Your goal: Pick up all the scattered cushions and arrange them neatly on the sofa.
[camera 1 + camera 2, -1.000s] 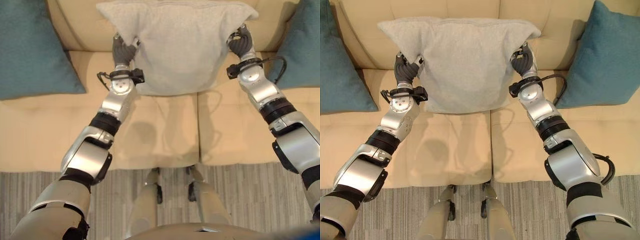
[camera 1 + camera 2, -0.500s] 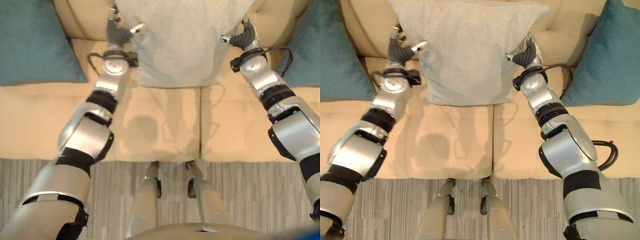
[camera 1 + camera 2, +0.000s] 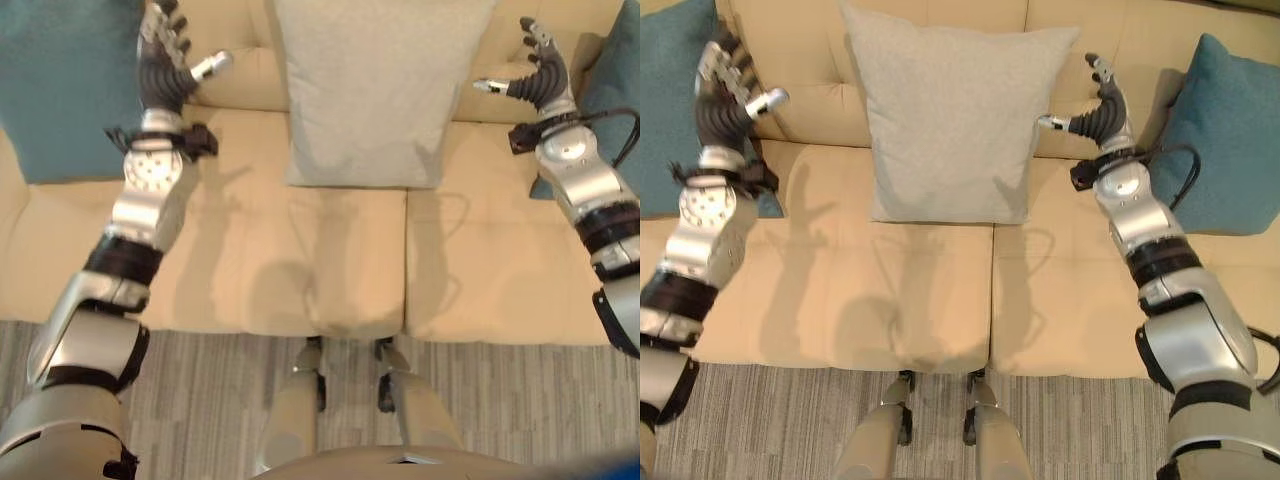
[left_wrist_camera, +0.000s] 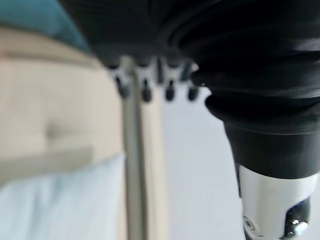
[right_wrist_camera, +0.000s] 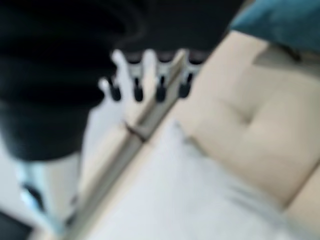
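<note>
While the grey cushion (image 3: 952,120) leans upright against the sofa (image 3: 830,290) back, our left hand (image 3: 165,62) and right hand (image 3: 1102,108) hover beside it, fingers spread apart.

Grey cushion (image 3: 948,120) of matt woven cloth, beige sofa (image 3: 820,290) smooth tufted upholstery, teal cushions (image 3: 1215,140) beside it matt cloth

Grey striped carpet (image 3: 770,420) runs along the front edge of the frame; pale wall (image 4: 195,175) beyond.
</note>
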You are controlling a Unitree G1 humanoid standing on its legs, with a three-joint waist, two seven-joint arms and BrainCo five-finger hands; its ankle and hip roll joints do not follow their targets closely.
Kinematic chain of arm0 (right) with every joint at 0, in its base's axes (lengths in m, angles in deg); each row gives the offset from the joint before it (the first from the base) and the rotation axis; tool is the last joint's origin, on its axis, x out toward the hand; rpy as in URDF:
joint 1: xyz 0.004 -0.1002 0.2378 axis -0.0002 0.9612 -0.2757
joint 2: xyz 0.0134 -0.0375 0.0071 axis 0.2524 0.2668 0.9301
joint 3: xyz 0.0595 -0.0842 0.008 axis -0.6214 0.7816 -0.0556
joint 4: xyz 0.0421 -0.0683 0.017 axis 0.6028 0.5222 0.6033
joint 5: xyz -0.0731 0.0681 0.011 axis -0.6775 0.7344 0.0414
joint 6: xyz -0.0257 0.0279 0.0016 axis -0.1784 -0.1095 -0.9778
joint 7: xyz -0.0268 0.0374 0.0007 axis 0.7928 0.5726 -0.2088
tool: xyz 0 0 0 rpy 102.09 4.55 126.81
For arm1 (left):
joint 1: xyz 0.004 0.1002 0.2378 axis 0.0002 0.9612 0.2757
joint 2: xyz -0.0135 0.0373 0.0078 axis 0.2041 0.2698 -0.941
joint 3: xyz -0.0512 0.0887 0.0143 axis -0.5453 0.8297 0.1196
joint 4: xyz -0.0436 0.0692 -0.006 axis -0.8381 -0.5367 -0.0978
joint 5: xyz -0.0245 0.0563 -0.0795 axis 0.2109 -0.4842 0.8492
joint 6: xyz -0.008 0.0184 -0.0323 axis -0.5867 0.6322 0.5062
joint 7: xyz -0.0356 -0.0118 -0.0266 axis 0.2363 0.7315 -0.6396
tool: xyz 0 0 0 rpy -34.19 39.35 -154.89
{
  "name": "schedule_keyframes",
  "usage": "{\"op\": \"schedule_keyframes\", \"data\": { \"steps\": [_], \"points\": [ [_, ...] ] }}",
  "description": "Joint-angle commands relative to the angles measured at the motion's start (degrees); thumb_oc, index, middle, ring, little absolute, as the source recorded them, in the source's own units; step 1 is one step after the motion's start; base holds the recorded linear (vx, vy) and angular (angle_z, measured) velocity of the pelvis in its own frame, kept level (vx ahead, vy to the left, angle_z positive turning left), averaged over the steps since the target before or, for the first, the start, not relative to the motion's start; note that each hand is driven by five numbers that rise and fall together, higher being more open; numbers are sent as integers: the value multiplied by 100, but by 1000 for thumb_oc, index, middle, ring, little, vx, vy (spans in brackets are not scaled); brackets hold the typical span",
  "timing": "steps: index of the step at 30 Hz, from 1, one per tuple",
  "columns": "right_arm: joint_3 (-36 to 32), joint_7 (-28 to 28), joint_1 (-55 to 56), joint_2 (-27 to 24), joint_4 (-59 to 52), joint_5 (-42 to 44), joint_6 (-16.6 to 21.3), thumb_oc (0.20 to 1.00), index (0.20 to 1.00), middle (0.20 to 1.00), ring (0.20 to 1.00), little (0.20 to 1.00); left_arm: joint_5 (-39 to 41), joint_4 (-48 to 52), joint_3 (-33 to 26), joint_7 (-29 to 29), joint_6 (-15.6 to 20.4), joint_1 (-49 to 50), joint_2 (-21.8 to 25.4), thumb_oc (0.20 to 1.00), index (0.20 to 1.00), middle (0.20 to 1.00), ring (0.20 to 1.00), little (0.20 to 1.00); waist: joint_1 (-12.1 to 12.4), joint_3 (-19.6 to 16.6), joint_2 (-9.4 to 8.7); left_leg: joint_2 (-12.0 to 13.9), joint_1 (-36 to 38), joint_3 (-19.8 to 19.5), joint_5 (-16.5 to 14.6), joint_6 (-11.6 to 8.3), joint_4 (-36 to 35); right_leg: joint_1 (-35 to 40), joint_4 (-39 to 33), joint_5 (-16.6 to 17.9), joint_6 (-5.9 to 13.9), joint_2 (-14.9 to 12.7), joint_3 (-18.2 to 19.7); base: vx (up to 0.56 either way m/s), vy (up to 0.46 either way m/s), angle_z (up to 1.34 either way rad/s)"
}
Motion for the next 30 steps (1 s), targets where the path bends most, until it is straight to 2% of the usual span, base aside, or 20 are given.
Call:
{"op": "schedule_keyframes", "data": {
  "steps": [1,2,3,4,5,7,9,12,13,15,18,24,29,30],
  "points": [
    [-585,349,983,-97,373,-487,208,1000,1000,1000,1000,1000,-653,-507,-553,445,-23,579,-232,1000,1000,1000,1000,1000,-21,-271,-141,134,379,86,-420,-299,244,230,20,49,515,-426,-62,72,-16,12],
    [-603,350,1024,-97,348,-494,201,1000,1000,1000,1000,1000,-656,-494,-546,446,-27,598,-234,1000,1000,1000,1000,1000,-13,-272,-141,136,406,85,-417,-300,229,250,20,43,515,-424,-64,59,-17,13],
    [-791,446,1525,54,175,-602,190,1000,1000,1000,1000,1000,-819,-516,-585,580,-91,1008,-383,1000,1000,1000,1000,1000,-20,-296,-136,149,533,104,-419,-305,181,345,20,6,525,-426,-78,53,-24,0],
    [-950,594,2125,252,115,-901,125,1000,1000,1000,1000,1000,-738,-775,-664,776,-268,1507,-822,1000,1000,1000,1000,1000,-32,-342,-122,165,723,111,-424,-310,122,507,20,-60,517,-409,-112,72,-37,-4],
    [-1074,676,2688,630,360,-1033,84,1000,1000,1000,1000,1000,-1039,-1286,-670,913,-410,2000,-1088,1000,1000,1000,1000,1000,-43,-389,-106,176,943,129,-459,-304,90,707,20,-121,515,-386,-135,61,-37,-6],
    [-1035,805,3176,1031,837,-1321,-29,1000,1000,1000,1000,1000,-1138,-2035,-798,1104,-617,2596,-1470,1000,1000,1000,1000,1000,-50,-514,-86,192,1187,154,-491,-286,66,926,20,-178,522,-339,-157,33,-19,-4],
    [-926,858,3299,1207,1260,-1394,-62,1000,1000,1000,1000,1000,-1158,-2686,-839,1132,-693,2779,-1686,1000,1000,1000,1000,1000,-55,-598,-73,193,1326,160,-505,-262,59,1042,20,-205,514,-316,-140,-4,-3,-9],
    [-795,974,3689,1734,2436,-1480,-126,1000,1000,1000,1000,1000,-1706,-4451,-874,1182,-979,2977,-2292,1000,1000,1000,1000,1000,-79,-754,-55,228,1671,224,-533,-264,65,1421,20,-277,489,-295,-142,-21,-7,-5],
    [-793,972,3685,1735,2441,-1480,-123,1000,1000,1000,1000,1000,-1706,-4457,-874,1182,-975,2973,-2293,1000,1000,1000,1000,1000,-79,-744,-54,229,1682,224,-534,-264,64,1431,20,-279,489,-295,-143,0,0,0],
    [-688,991,3778,2024,3282,-1533,-166,1000,1000,1000,1000,1000,-2345,-5444,-781,1150,-1103,2856,-2437,1000,1000,1000,1000,1000,-123,-827,-47,264,1849,260,-541,-296,45,1610,20,-327,451,-267,-157,-9,-10,-3],
    [-585,996,3786,2225,3923,-1676,-252,1000,1000,1000,1000,1000,-2801,-5959,-723,1208,-1233,2793,-2515,1000,1000,1000,1000,1000,-133,-899,-41,290,1999,269,-565,-302,21,1755,20,-376,430,-237,-148,-9,-15,-3],
    [-555,1031,3864,2392,4487,-1818,-373,1000,1000,1000,1000,1000,-2992,-6156,-752,1273,-1314,2767,-2528,1000,1000,1000,1000,1000,-141,-972,-50,341,2107,225,-556,-329,8,1919,20,-441,376,-176,-184,-34,-47,-3],
    [-623,1031,3930,2428,4658,-1636,-418,1000,1000,1000,1000,1000,-2928,-5995,-602,1242,-1292,2616,-2470,1000,1000,1000,1000,1000,-176,-859,-68,446,1958,44,-385,-445,40,1942,47,-536,243,-16,-202,-113,-75,19],
    [-637,1031,3921,2433,4658,-1529,-422,1000,1000,1000,1000,1000,-2838,-5927,-545,1236,-1281,2525,-2475,1000,1000,1000,1000,1000,-153,-804,-123,430,1789,-78,-294,-468,77,1887,20,-545,227,14,-262,-240,-75,35]
  ]
}}
